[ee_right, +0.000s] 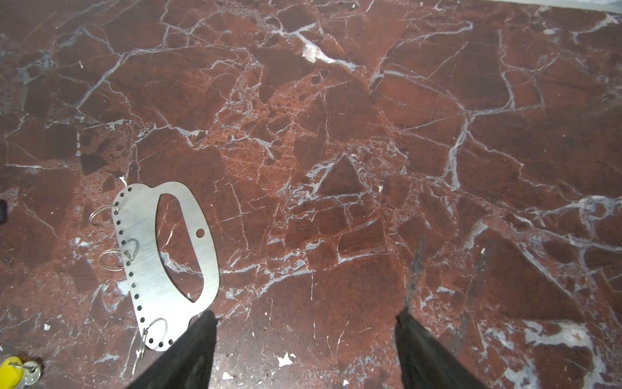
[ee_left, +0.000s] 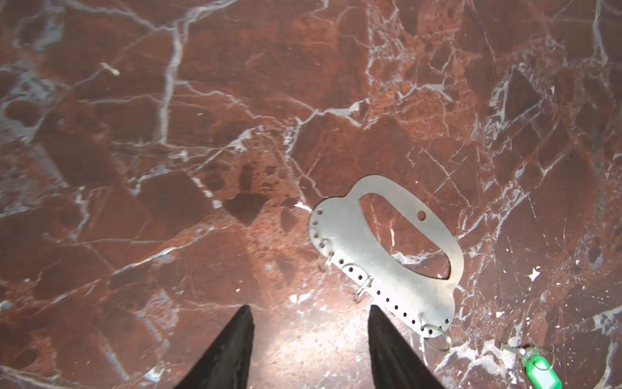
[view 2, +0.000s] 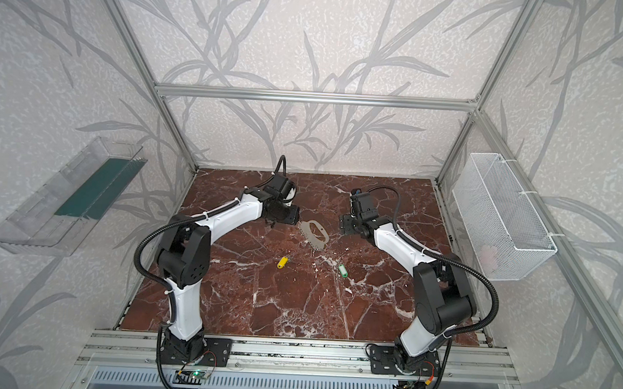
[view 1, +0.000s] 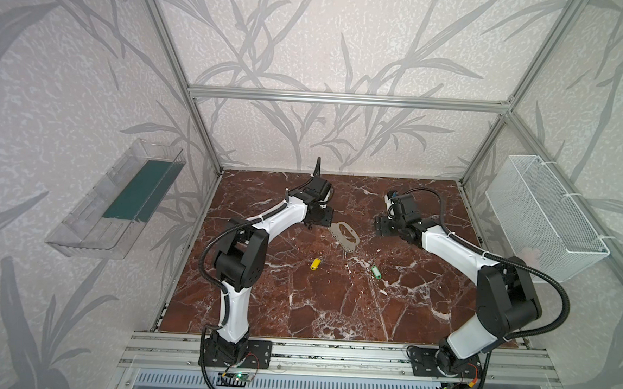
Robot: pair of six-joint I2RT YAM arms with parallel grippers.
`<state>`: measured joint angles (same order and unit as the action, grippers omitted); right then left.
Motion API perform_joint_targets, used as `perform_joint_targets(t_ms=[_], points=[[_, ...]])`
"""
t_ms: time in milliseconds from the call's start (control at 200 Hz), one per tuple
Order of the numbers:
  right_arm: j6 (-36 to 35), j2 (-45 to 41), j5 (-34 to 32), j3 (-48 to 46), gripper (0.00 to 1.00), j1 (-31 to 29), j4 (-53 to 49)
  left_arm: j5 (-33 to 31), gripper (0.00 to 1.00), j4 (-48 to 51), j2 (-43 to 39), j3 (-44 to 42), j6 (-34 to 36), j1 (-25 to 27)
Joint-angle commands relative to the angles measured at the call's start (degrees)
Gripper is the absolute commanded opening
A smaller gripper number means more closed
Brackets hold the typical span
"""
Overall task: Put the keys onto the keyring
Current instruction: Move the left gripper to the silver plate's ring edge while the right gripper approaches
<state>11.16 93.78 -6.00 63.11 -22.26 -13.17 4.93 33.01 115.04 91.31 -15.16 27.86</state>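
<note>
**Both grippers empty; keyring plate & tags loose on table**

Top views: the flat pale-grey bean-shaped metal keyring plate (view 1: 338,239) w/ a big oval cutout lies flat on the red-brown marble tabletop (view 1: 333,313), just below frame centre. Just left of it is the left gripper (view 1: 318,217); the right gripper (view 1: 383,226) is near its right side, clear of it. The small oblong plastic yellow key tag (view 1: 315,263) lies below-left of the plate. The small oblong plastic green key tag (view 1: 376,272) w/ pale label lies below-right. Both tags are apart from the plate & from each other.

Left wrist cam: left gripper (ee_left: 309,308) has black jaws partway apart, only bare marble btwn them. One fingertip (ee_left: 373,311) sits just beside the plate's holed edge; can't tell if it touches. Three thin wire split rings (ee_left: 436,336) hang from the edge holes.

Right wrist cam: right gripper (ee_right: 305,313) has jaws spread wide, nothing btwn them. The plate (ee_right: 144,242) sits off to one side.
</note>
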Motion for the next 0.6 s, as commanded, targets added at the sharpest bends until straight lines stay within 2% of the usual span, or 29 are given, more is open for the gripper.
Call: perform_joint_targets(t_ms=[0,425,595], points=[[0.4,-2.1,-0.2,-0.6,0.81,0.6,-0.7,-3.3,0.53,6.7,3.3,4.4,2.1,1.7],[0.0,-1.7,-0.4,-1.1,0.8,1.4,-0.9,-7.8,0.46,8.7,10.4,10.9,3.3,3.5],[-0.2,-1.6,-0.6,-1.1,0.8,1.5,-1.1,-7.7,0.42,8.6,12.6,12.5,3.4,3.6]])
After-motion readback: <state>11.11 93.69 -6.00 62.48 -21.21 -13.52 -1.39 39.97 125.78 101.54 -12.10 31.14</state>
